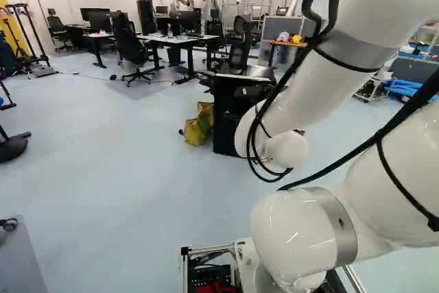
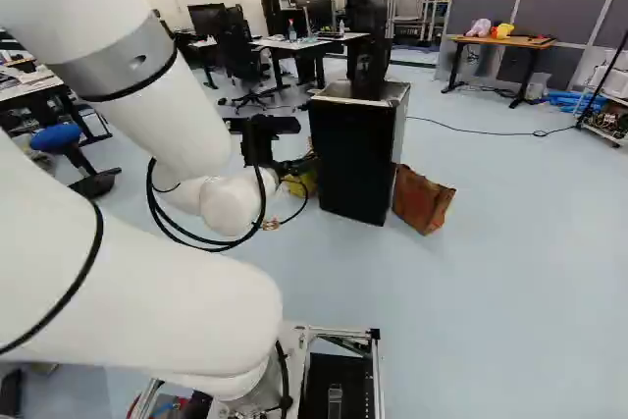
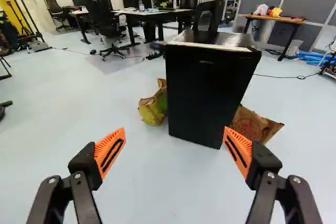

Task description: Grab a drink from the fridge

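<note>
As fingers (image 3: 106,146) gape, black fridge (image 3: 202,98) ahead, shut

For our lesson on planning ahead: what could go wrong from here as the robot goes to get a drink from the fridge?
The fridge is shut and shows no clear handle, so the open tool may slip off the door.

The brown bag and yellow-green bag sit close beside it; a swinging door might catch one.

Cables loop loosely off the arm and could snag.
</note>
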### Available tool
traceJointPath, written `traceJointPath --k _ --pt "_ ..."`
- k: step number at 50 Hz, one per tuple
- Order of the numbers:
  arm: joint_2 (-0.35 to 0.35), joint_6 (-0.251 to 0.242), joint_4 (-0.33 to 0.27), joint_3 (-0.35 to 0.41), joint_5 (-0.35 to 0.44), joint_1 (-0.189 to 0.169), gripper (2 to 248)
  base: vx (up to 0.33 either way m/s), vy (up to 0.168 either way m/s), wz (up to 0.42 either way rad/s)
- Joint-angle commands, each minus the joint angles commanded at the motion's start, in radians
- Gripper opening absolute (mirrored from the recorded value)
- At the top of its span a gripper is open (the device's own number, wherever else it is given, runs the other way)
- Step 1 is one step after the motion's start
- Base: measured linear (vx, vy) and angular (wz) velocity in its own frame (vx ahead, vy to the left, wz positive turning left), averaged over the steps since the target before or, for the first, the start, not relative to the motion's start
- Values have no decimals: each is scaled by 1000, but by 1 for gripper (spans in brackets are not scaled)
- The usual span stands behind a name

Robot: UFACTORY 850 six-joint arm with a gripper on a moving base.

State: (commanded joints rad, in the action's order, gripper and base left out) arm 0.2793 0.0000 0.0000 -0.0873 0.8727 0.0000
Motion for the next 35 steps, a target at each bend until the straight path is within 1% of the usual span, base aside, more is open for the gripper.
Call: traceJointPath --k 22,35 --pt "0 0 0 0 0 0 247 16 1 -6" --pt "0 0 0 0 0 0 247 75 19 -24"
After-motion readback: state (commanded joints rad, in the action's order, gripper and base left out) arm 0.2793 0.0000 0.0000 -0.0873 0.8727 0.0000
